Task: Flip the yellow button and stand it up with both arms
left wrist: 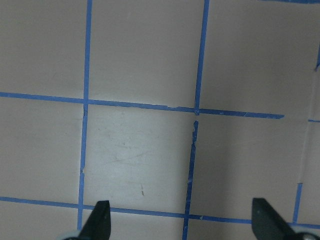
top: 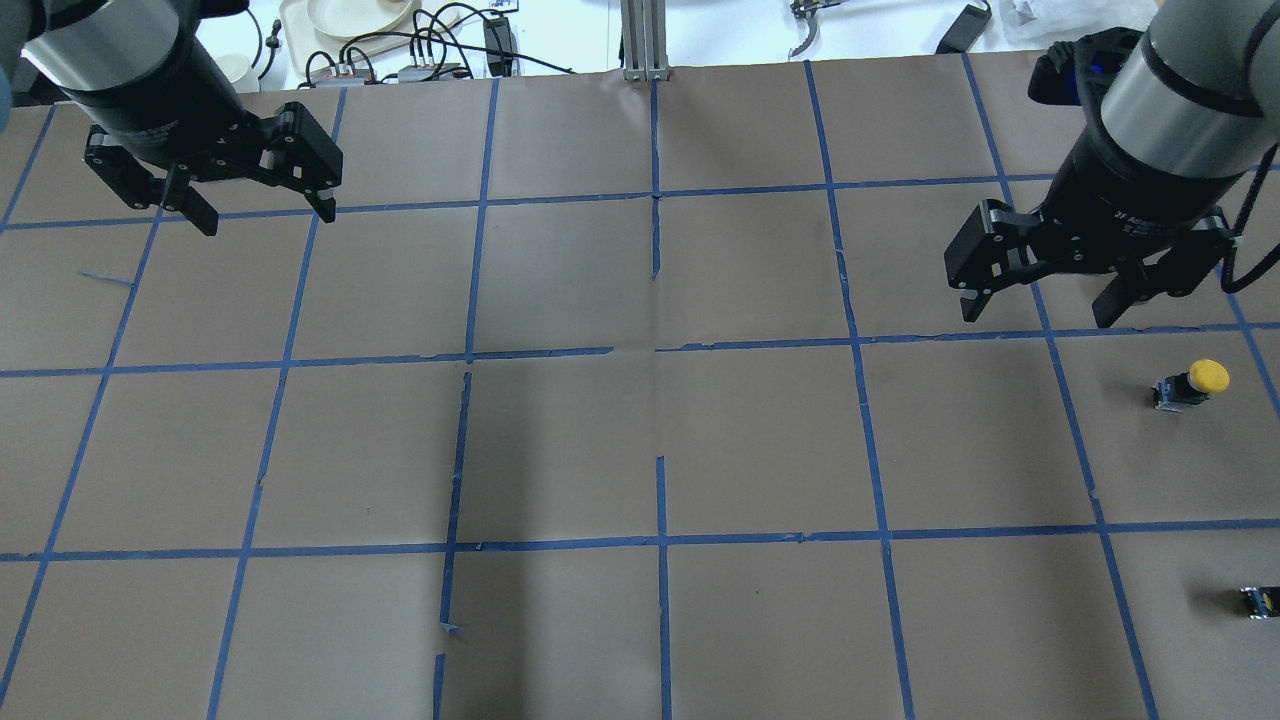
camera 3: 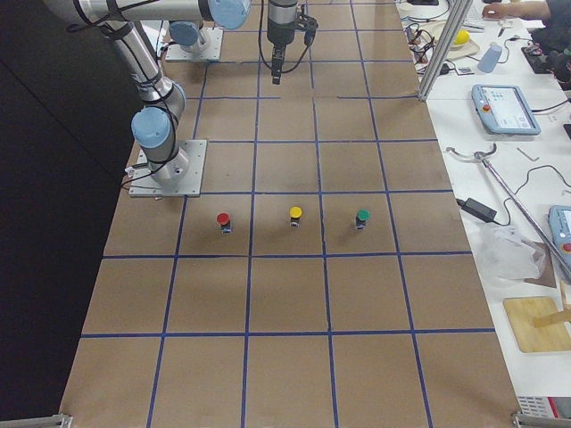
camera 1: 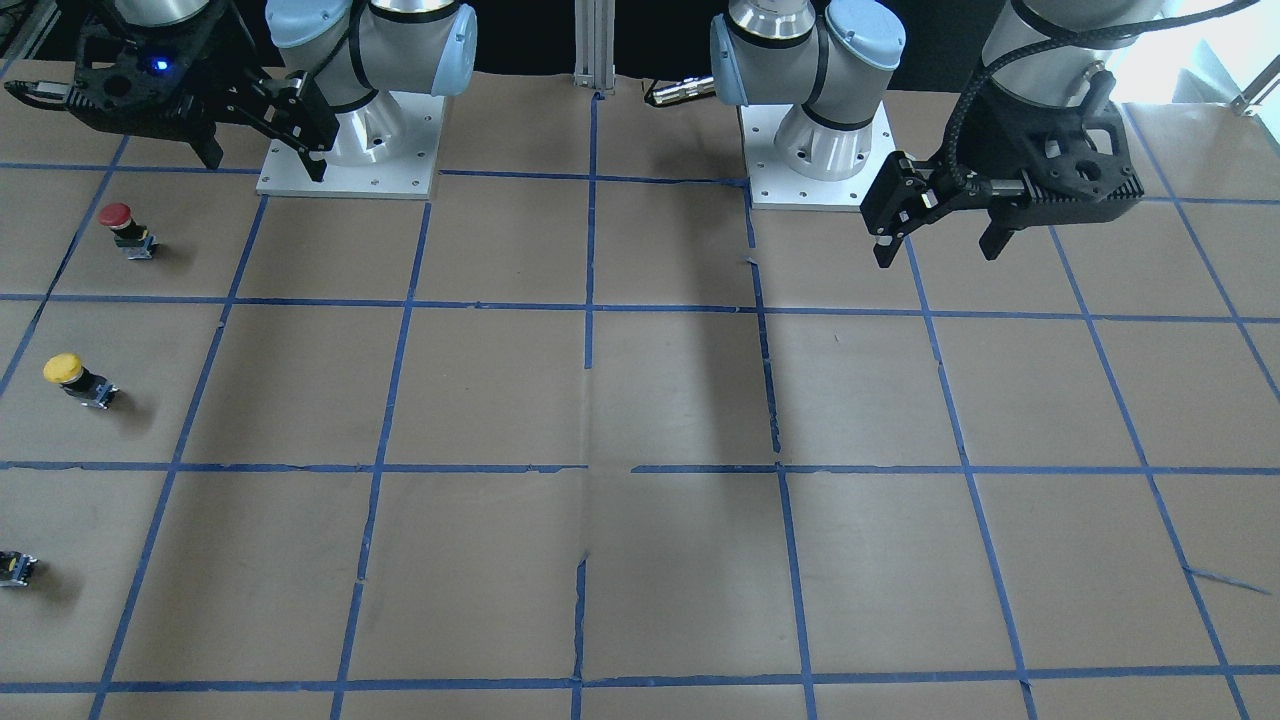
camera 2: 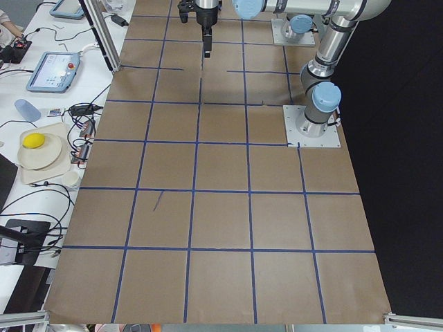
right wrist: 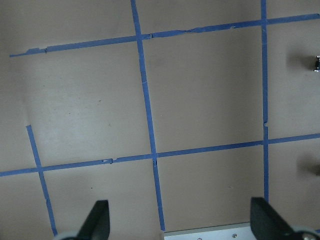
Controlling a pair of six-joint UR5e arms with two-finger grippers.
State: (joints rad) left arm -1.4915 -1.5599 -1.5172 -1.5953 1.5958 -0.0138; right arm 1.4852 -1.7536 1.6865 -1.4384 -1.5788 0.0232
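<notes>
green button nearest. yellow button [camera 1: 78,380] on counter [camera 1: 680,400] between it and red button [camera 1: 125,230]. right tool [camera 1: 265,160], left tool [camera 1: 936,255]: jaws spread, empty, aloft. advise right tool straddle body, not cap.

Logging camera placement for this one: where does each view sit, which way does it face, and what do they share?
Front-facing: across the table, facing the robot; left gripper at view's right, right gripper at left.
Overhead: behind the robot, looking forward and down; both grippers.
Exterior left: table's left end; left arm's base nearest.
Exterior right: right end; right arm's base nearest.
Left wrist: straight down on paper; its fingers.
Right wrist: likewise, plus a base plate's edge.
Shared: front-facing, overhead and exterior right all show the yellow button.
</notes>
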